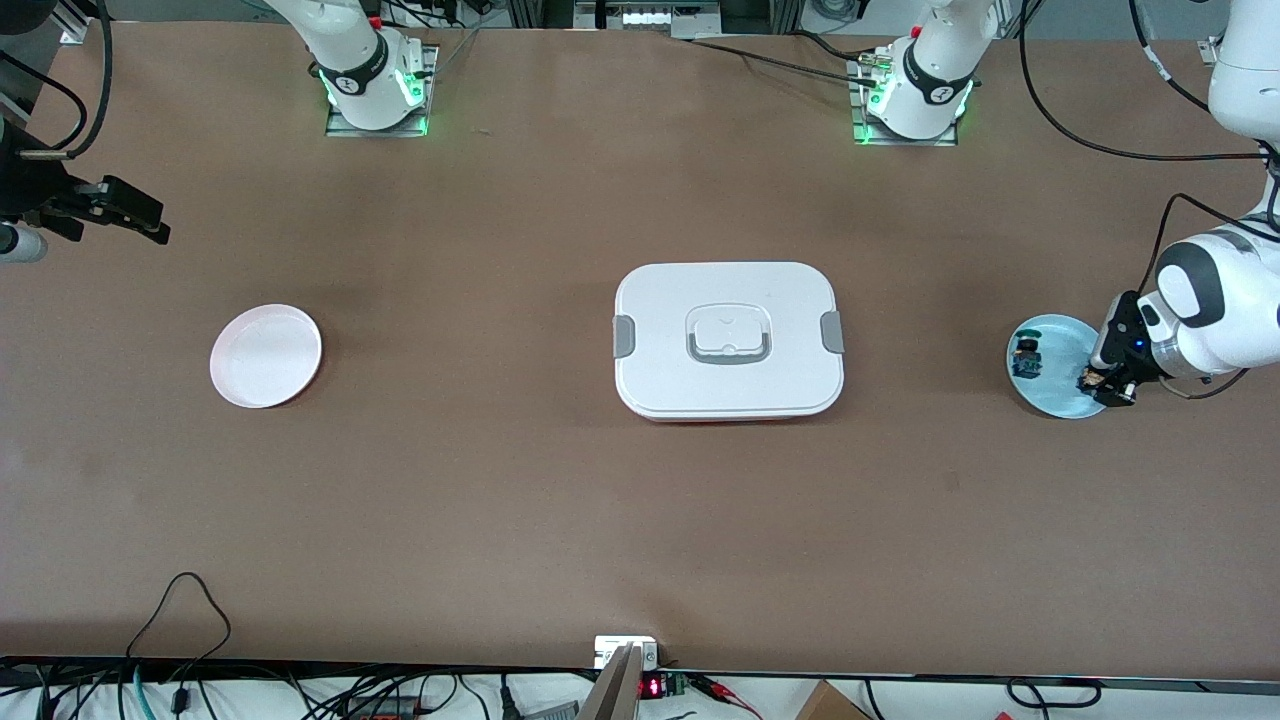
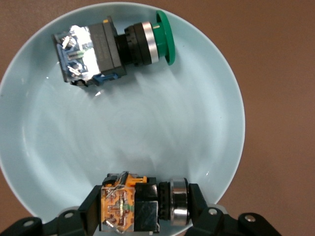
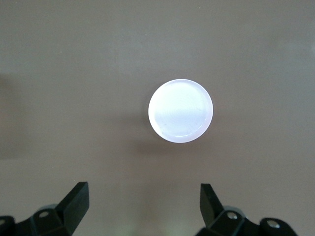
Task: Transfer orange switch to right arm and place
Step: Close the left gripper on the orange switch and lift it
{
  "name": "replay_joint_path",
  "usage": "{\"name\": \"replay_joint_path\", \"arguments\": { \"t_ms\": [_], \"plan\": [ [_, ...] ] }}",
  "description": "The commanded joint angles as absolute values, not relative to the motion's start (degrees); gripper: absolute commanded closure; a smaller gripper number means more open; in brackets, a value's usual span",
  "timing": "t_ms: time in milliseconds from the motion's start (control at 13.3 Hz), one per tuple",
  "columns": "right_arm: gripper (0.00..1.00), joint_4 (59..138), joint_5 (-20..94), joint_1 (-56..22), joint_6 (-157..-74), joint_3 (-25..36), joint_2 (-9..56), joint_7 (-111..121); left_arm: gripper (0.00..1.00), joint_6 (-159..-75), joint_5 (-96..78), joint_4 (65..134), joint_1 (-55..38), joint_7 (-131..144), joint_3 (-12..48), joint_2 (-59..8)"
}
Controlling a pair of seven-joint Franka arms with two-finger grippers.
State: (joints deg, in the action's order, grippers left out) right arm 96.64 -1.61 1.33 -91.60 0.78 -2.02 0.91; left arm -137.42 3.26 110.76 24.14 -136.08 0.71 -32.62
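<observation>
Grip on!
My left gripper [image 2: 142,209] jaws clamp the small orange-bodied switch [image 2: 129,204] on the pale blue plate [image 2: 147,128]; my right gripper [image 3: 142,204] jaws hang open.

Two switches [image 2: 142,206], two plates [image 1: 266,356], one lidded white box [image 1: 728,340] and four robot arms [image 1: 1215,300].

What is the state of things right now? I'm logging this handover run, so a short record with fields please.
left gripper: shut on the orange switch, at the rim of the light blue plate
other part: green-capped switch, lying in the same plate, apart from the orange one
right gripper: open, empty, waiting above the table at its own arm's end
pink plate: on the table toward the right arm's end, nothing on it
white lidded box: mid-table, lid on
handover: not yet done
</observation>
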Motion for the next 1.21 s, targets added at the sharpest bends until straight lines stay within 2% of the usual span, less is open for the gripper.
{"name": "replay_joint_path", "arguments": {
  "t_ms": [0, 75, 151, 226, 679, 1131],
  "plan": [
    [0.0, 97.6, -1.5, 1.8, -91.6, 0.4, -3.1, 0.8, 0.75, -137.4, 1.8, 110.0, 25.1, -138.1, 1.8, -33.0],
    [0.0, 97.6, -1.5, 1.8, -91.6, 0.4, -3.1, 0.8, 0.83, -137.1, 1.8, 110.0, 25.1, -138.1, 1.8, -32.9],
    [0.0, 97.6, -1.5, 1.8, -91.8, 0.4, -3.1, 0.8, 0.97, -136.8, 1.7, 109.3, 25.1, -138.0, 1.8, -32.7],
    [0.0, 97.6, -1.5, 1.7, -92.0, 0.4, -3.2, 0.8, 1.0, -135.7, 1.7, 109.2, 25.1, -137.9, 1.8, -32.4],
    [0.0, 97.4, -1.5, 1.6, -92.2, 0.4, -3.2, 0.7, 1.0, -121.1, -6.0, 102.5, 27.1, -138.1, 2.9, -32.3],
    [0.0, 96.1, -1.4, 1.7, -91.3, 0.3, -2.9, 0.7, 1.0, -89.4, -16.9, 93.4, 26.2, -131.1, 6.3, -32.3]
  ]
}}
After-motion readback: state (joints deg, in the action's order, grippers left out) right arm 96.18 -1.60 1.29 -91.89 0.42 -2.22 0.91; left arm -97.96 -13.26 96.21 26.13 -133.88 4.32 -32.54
